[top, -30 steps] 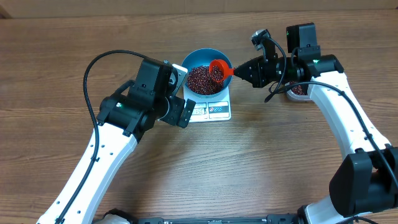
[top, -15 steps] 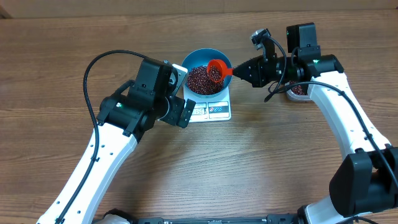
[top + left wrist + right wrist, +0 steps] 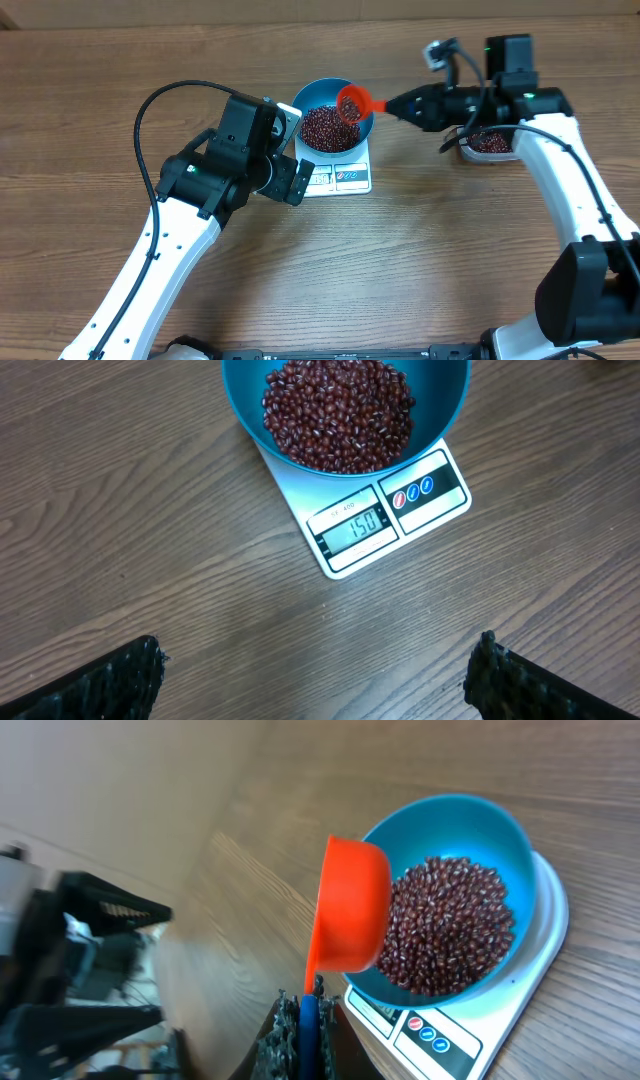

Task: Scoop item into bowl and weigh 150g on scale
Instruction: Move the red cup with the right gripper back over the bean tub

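Beans (image 3: 338,415) fill the blue bowl (image 3: 318,92) on the kitchen scale (image 3: 400,510), showing 150; right tool (image 3: 392,103) pinches the orange scoop (image 3: 351,102) above, likely withholding more; left tool (image 3: 292,182) gapes empty.

Right pincer (image 3: 388,103) grips orange scoop (image 3: 351,100) above bowl (image 3: 312,91) right side; beans (image 3: 322,128) fill bowl, on scale (image 3: 352,178).

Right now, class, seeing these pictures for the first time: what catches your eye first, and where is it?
The blue bowl full of dark red beans, sitting on the white scale in the middle of the overhead view, draws the eye first. Next comes the bright orange scoop, pinched in the right gripper over the bowl's right-hand edge. The scale's display reads 150.
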You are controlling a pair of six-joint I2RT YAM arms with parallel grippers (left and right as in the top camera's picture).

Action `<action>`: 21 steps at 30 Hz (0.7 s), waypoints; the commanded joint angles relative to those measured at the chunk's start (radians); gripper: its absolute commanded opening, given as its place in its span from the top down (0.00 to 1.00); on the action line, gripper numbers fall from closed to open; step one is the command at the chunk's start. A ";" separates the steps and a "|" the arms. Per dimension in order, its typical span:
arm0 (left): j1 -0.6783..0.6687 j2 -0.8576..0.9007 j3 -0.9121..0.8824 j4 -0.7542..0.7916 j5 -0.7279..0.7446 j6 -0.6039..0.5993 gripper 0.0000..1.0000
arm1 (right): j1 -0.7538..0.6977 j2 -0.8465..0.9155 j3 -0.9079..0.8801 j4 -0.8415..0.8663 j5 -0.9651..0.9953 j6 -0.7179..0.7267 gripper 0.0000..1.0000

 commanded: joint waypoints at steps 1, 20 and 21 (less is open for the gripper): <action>-0.001 0.008 0.013 0.002 -0.003 0.019 0.01 | -0.092 -0.044 0.032 -0.002 -0.149 0.019 0.96; -0.001 0.008 0.013 0.002 -0.003 0.019 0.01 | -0.497 -0.104 0.032 -0.248 0.190 0.026 0.96; -0.001 0.008 0.013 0.002 -0.003 0.019 0.00 | -0.497 -0.111 0.032 -0.249 0.221 0.026 0.96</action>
